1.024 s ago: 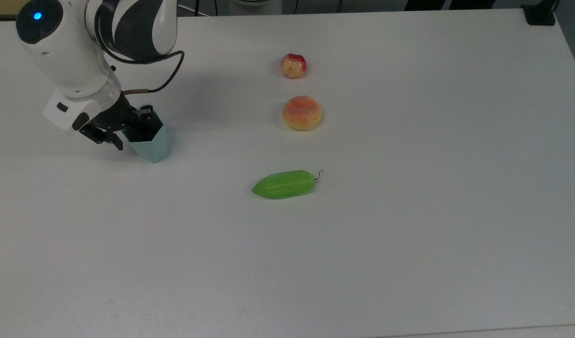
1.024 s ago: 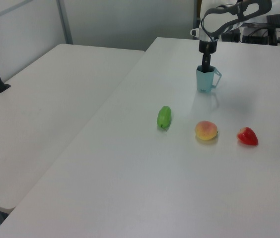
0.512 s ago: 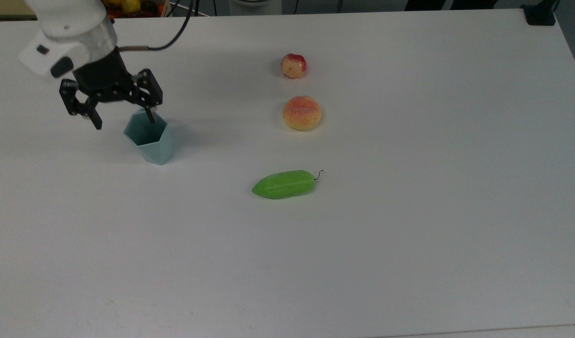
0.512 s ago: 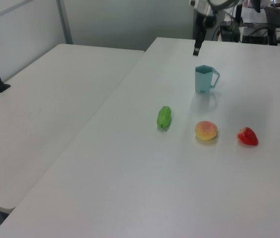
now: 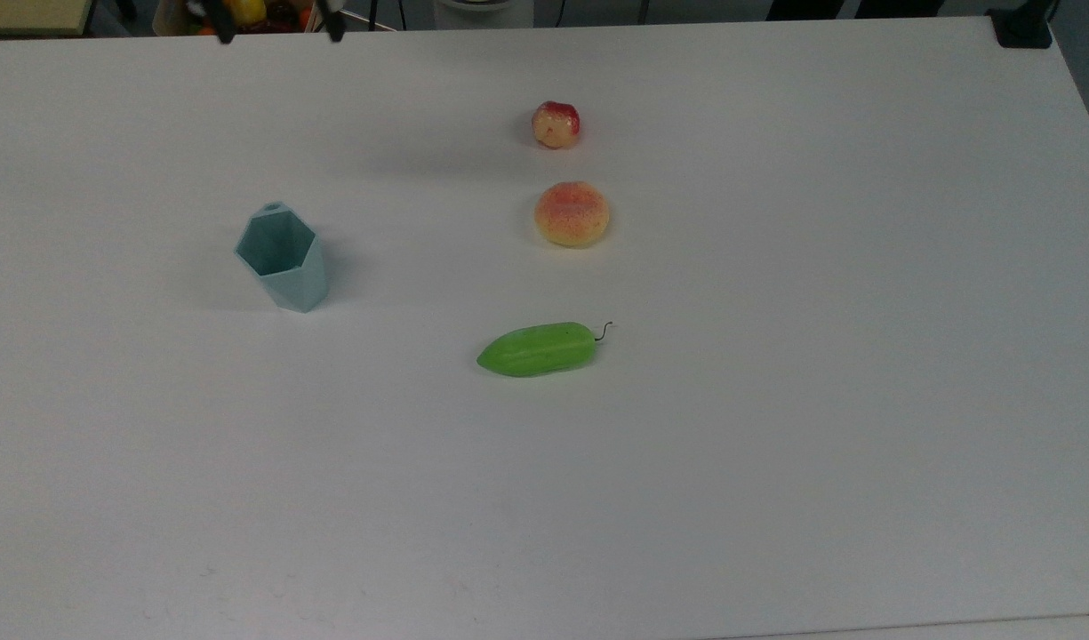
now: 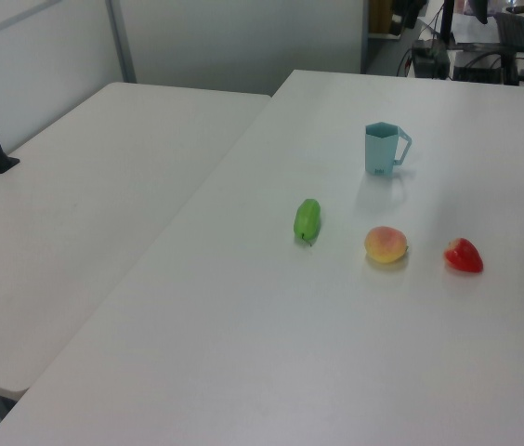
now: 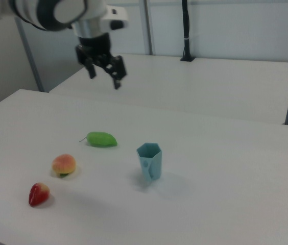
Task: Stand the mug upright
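1. Mug [image 7: 149, 161] stands upright on the white surface [image 7: 225, 204], rim up, well below and clear of the claw [image 7: 103, 72].
2. Claw hangs high, fingers apart, empty.
3. Judged complete; next move needs only a clear retreat, avoiding the green fruit [image 7: 101, 139] and peach [image 7: 64, 165].

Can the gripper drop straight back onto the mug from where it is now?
No, it would first have to move sideways over the mug. The gripper hangs open, high above the table, and the mug stands upright alone, with the green fruit well apart from it.
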{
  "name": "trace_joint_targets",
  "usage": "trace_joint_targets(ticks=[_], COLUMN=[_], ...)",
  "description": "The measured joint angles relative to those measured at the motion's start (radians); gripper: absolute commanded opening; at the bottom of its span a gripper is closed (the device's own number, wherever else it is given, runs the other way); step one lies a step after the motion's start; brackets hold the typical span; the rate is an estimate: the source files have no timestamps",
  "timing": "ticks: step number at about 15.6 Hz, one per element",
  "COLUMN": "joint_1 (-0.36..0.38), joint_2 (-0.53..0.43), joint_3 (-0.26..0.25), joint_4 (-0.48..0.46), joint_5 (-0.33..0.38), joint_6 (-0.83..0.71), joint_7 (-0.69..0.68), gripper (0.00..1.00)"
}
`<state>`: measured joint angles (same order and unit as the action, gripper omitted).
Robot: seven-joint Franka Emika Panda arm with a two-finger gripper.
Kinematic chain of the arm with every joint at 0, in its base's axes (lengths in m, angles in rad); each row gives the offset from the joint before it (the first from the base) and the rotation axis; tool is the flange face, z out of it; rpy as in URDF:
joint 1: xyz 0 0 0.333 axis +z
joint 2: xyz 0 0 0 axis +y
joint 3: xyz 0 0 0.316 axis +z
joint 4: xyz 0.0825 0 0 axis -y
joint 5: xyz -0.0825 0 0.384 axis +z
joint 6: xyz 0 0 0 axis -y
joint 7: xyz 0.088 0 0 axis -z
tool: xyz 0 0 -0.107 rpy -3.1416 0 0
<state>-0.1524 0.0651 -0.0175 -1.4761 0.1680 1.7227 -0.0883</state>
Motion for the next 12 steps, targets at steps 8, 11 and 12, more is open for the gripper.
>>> trace_joint_targets(ticks=[8,11,12], joint_1=[0.013,0.071,0.098], joint_2=[-0.107,-0.108,-0.107], joint_3=[0.119,0.09,0.062], joint_4=[-0.01,-0.026,-0.036], joint_5=[0.0,-0.029,-0.035], joint_6=[-0.219,-0.197,-0.179], joint_7=[0.253,0.188,0.147], gripper=[1.0,1.0,1.0])
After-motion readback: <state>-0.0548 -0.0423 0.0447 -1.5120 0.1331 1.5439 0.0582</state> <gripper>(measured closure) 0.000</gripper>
